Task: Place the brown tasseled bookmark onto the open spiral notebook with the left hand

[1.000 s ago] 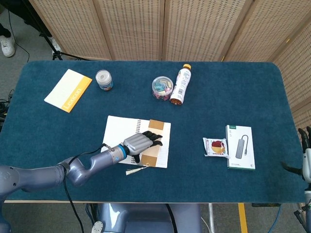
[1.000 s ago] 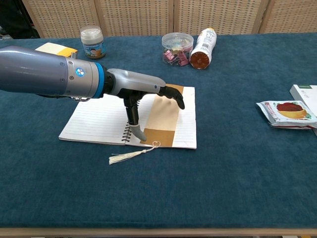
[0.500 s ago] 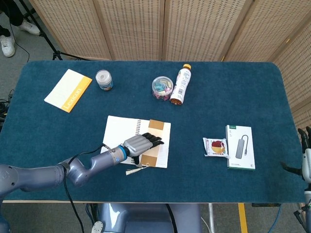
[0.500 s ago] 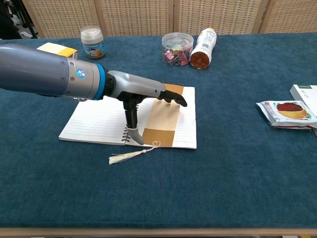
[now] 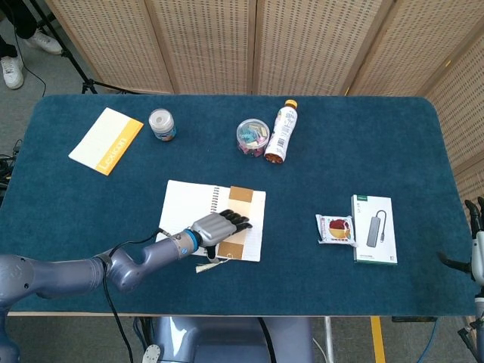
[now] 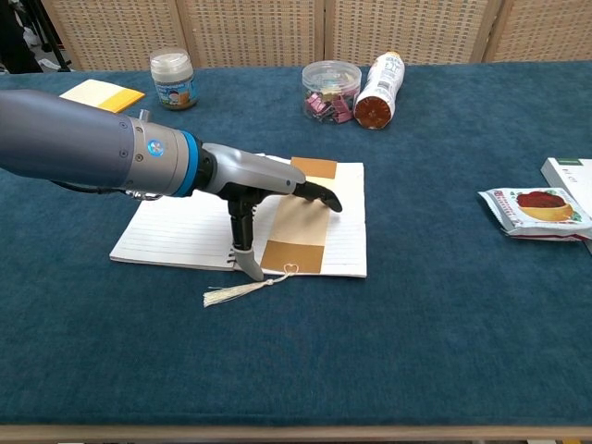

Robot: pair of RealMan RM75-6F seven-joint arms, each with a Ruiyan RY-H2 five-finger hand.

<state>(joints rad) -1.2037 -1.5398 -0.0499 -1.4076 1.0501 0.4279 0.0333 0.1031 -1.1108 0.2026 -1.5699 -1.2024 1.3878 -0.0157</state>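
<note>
The open spiral notebook lies at the table's front centre. The brown bookmark lies flat along the notebook's right page. Its cream tassel trails off the near edge onto the cloth. My left hand reaches across the bookmark's middle with fingers stretched out and nothing in them. Its thumb points down by the spiral at the notebook's near edge. My right hand shows only at the far right edge of the head view, fingers apart, holding nothing.
A yellow booklet and a small jar sit at the back left. A clear tub of clips and a bottle on its side are behind the notebook. A snack packet and a boxed hub lie to the right.
My left hand has come down a little, still covering part of the bookmark. The bookmark has slid a little to the left on the notebook; the tassel stays where it lay.
</note>
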